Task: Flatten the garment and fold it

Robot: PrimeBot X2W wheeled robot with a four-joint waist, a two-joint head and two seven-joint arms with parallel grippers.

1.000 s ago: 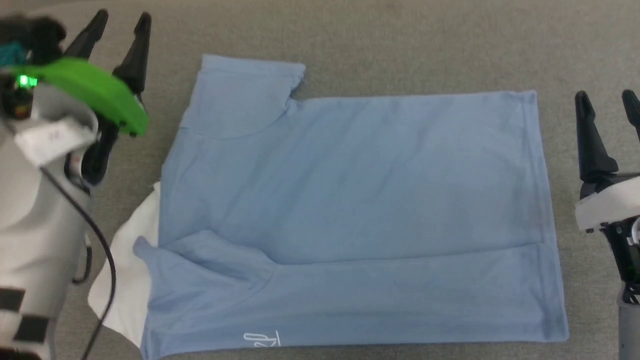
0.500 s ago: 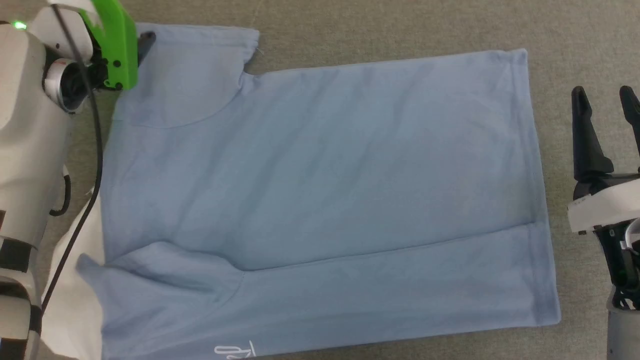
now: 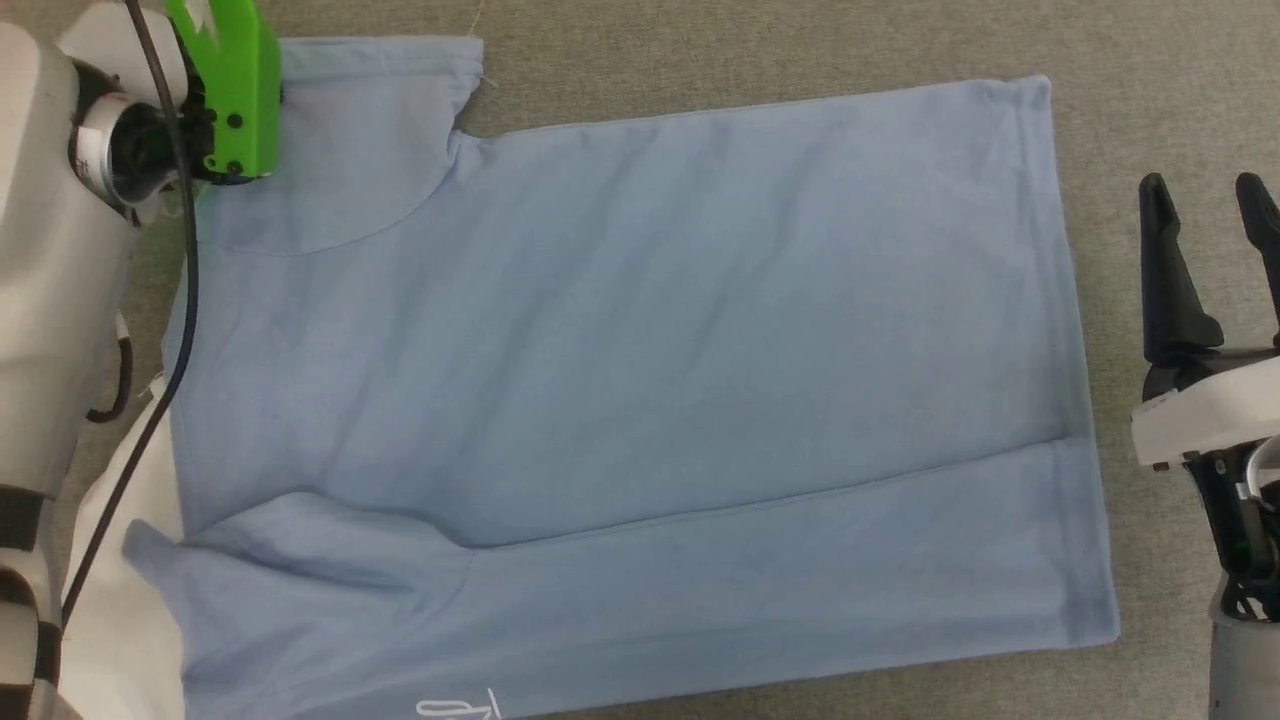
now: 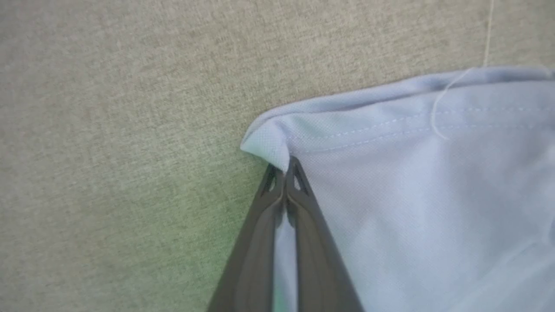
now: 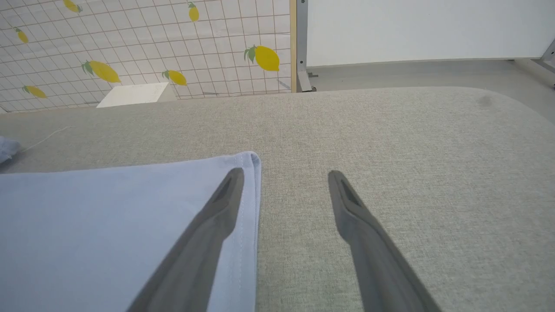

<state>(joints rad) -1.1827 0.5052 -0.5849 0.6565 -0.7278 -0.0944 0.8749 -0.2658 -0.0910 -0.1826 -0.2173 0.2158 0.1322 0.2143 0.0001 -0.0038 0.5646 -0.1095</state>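
A: Obs: the garment point(image 3: 620, 350) lies spread on the grey surface point(image 3: 800, 40), hem toward 3 o'clock; the long edge at 6 o'clock looks folded in. Your left gripper point(image 4: 286, 167) is clenched on the sleeve corner point(image 4: 264, 141) at 11 o'clock. Your right gripper point(image 3: 1200, 195) stands released at 3 o'clock, near the hem, grasping nothing

B: Risk 1: that bite looks thin, just the hemmed tip between the fingers. Lift fast and the knit may slip out, dropping the sleeve crooked

A: Risk 2: a one-handed pull could drag the whole body and rumple the fold at 6 o'clock. Also the loose thread point(image 4: 438, 112) might snag

B: Noted. Go slowly and watch that corner
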